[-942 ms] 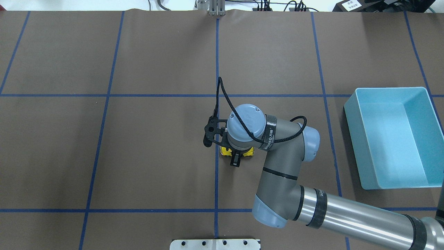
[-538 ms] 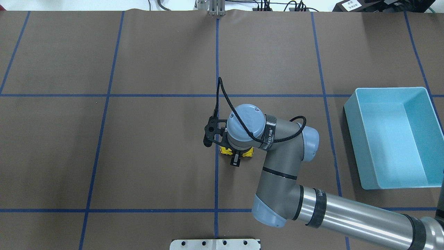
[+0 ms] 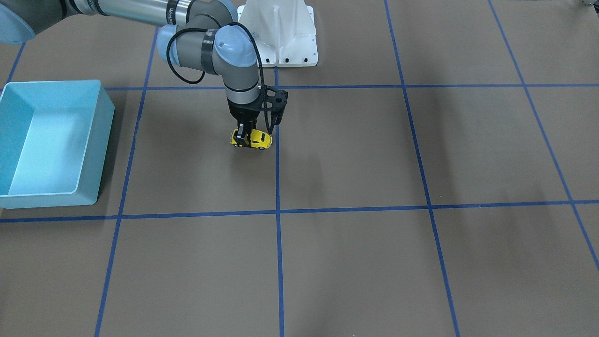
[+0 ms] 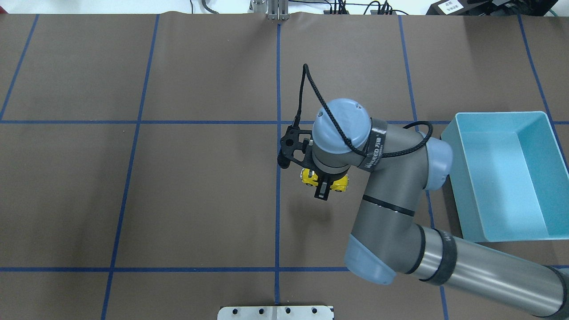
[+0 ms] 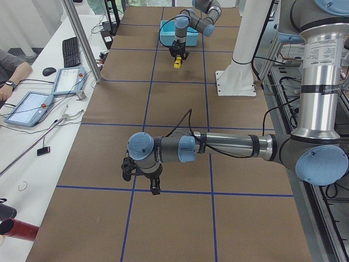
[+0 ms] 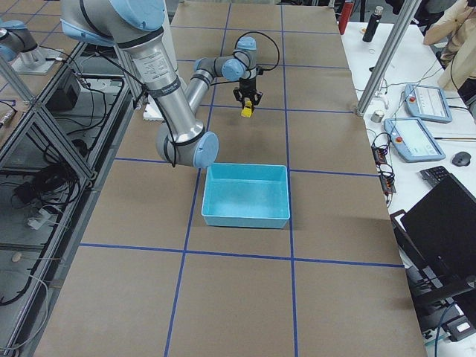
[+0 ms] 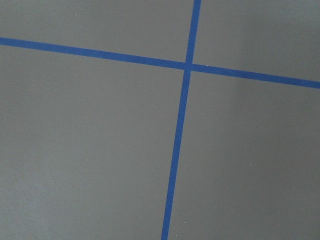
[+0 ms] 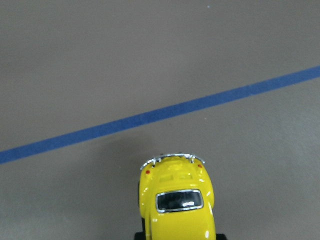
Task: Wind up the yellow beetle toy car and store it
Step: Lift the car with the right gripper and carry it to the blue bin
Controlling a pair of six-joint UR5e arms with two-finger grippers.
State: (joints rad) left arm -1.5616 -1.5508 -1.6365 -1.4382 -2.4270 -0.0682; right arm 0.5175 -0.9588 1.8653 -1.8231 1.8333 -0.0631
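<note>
You're working in a robotics lab. Your table (image 4: 200, 200) wears a brown mat gridded with blue tape (image 4: 278, 66). Grey-and-blue robot arms (image 5: 322, 82) rise by a white pedestal (image 3: 281, 32). The white side table (image 5: 32, 142) holds teach pendants (image 6: 425, 103), a keyboard (image 5: 71, 52) and a mouse (image 5: 49, 71).

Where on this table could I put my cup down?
Everything left of the centre blue line on the table is bare in the overhead view, as are the far squares beyond the right arm. It is crowded between the right gripper, holding the yellow beetle toy car, and the light blue bin.
</note>
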